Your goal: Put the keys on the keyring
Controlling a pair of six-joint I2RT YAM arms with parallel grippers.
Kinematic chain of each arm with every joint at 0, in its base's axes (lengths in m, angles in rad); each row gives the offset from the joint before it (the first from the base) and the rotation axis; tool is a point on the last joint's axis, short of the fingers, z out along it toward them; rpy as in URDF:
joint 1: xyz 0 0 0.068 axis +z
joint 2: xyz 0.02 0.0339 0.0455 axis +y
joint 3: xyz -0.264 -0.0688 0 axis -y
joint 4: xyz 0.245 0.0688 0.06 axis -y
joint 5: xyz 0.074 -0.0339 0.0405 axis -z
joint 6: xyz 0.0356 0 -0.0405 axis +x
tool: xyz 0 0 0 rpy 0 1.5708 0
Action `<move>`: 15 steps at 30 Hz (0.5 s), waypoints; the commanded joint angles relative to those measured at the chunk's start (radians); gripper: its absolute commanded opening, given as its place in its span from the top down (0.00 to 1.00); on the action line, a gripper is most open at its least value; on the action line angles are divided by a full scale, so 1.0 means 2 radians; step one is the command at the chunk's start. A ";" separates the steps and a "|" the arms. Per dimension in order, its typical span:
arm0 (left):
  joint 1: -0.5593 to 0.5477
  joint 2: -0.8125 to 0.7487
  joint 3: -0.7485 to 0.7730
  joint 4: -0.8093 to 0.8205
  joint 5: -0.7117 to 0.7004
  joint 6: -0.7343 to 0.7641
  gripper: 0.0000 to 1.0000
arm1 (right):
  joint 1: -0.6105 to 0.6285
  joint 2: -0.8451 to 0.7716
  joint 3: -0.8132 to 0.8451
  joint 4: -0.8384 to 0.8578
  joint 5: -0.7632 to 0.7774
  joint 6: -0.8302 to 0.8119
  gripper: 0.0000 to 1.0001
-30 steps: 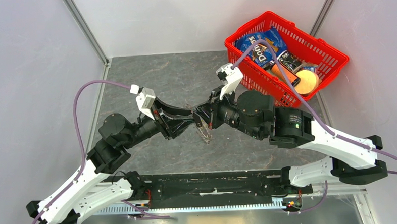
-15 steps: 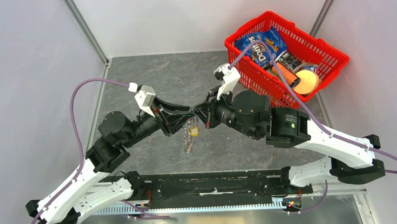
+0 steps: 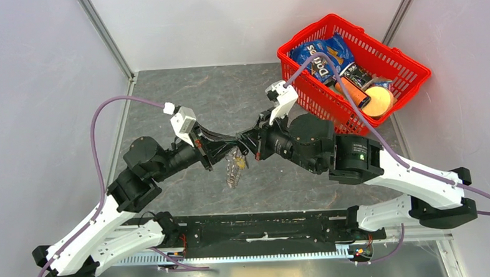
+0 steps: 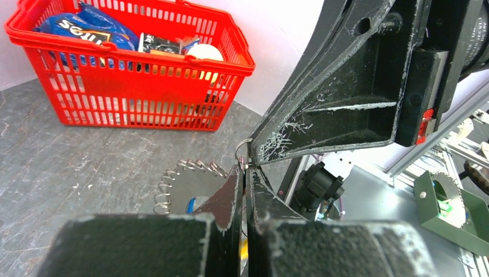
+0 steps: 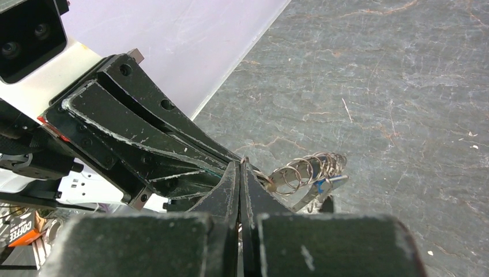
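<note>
Above the middle of the table the keyring [image 3: 234, 170] hangs, a grey disc edged with silver wire coils. My left gripper [image 3: 238, 143] and right gripper [image 3: 248, 143] meet tip to tip over it. The left wrist view has my left gripper [image 4: 246, 167] shut on a thin wire loop at the top of the keyring [image 4: 184, 187]. Seen from the right wrist, my right gripper [image 5: 240, 164] is shut on the same loop, and the keyring [image 5: 308, 170] fans out to its right. A blue key [image 5: 320, 182] shows among the coils. A yellow key [image 3: 242, 164] hangs under the fingertips.
A red basket [image 3: 409, 94] with snack bags, a can and an orange ball stands at the back right. Grey walls close in the left, back and right sides. A black rail [image 3: 253, 229] runs along the near edge between the arm bases.
My left gripper has shut on the loop beside the right fingertips. The keyring has swung left and now hangs under the left fingers. The right gripper has stayed shut.
</note>
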 commanded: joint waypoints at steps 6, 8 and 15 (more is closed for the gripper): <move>0.000 -0.020 0.011 0.034 0.048 0.003 0.98 | 0.002 -0.065 -0.043 0.032 -0.005 0.008 1.00; -0.001 -0.025 0.007 0.047 0.058 -0.002 0.98 | 0.002 -0.080 -0.057 0.032 -0.005 0.010 1.00; 0.000 -0.033 -0.003 0.096 0.097 -0.022 0.98 | 0.001 -0.105 -0.091 0.033 -0.009 0.012 1.00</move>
